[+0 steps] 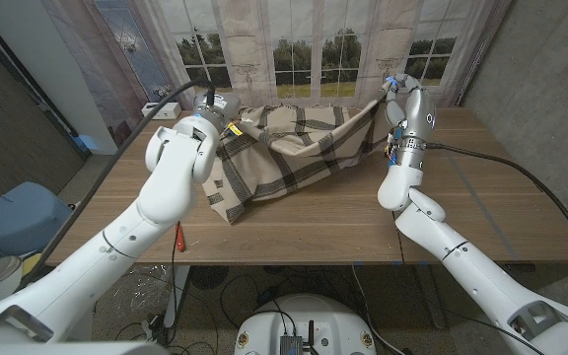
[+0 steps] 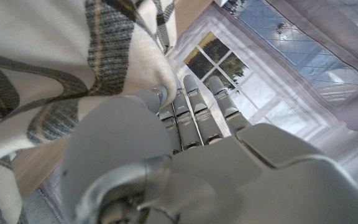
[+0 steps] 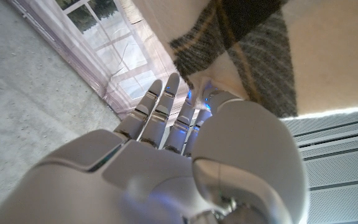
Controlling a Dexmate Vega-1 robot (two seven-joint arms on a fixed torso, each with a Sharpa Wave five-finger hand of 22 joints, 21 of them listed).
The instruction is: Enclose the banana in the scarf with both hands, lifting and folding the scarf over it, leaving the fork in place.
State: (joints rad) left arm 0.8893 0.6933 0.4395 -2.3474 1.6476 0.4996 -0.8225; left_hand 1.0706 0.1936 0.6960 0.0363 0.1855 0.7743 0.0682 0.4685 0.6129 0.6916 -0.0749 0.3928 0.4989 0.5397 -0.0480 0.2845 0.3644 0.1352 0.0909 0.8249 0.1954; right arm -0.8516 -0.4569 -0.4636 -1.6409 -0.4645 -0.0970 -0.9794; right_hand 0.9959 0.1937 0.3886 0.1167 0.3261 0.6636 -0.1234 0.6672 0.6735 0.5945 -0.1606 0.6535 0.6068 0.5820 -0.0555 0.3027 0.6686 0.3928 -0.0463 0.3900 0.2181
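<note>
At the near left edge of the table point(image 1: 294, 242), a small red thing lies just beside the left arm; what it is cannot be told. Further in, the plaid scarf point(image 1: 294, 148) hangs raised between the two hands, its lower left corner trailing down onto the wood near the left arm and its middle sagging like a sling toward the tabletop. The banana cannot be made out; the cloth covers that part of the table. The left hand point(image 1: 227, 116) grips the scarf's left end up off the table; in the left wrist view the thumb and fingers point(image 2: 191, 106) pinch a fold of cloth point(image 2: 73, 68), with the other fingers lying straight and close together. The right hand point(image 1: 394, 99) holds the right end higher, the cloth edge drawn taut up to it; the right wrist view shows the hand point(image 3: 185, 143) pinching the fabric point(image 3: 253, 56) at its fingertips. Behind the table hangs a curtain point(image 1: 294, 39) printed with a window and trees.
</note>
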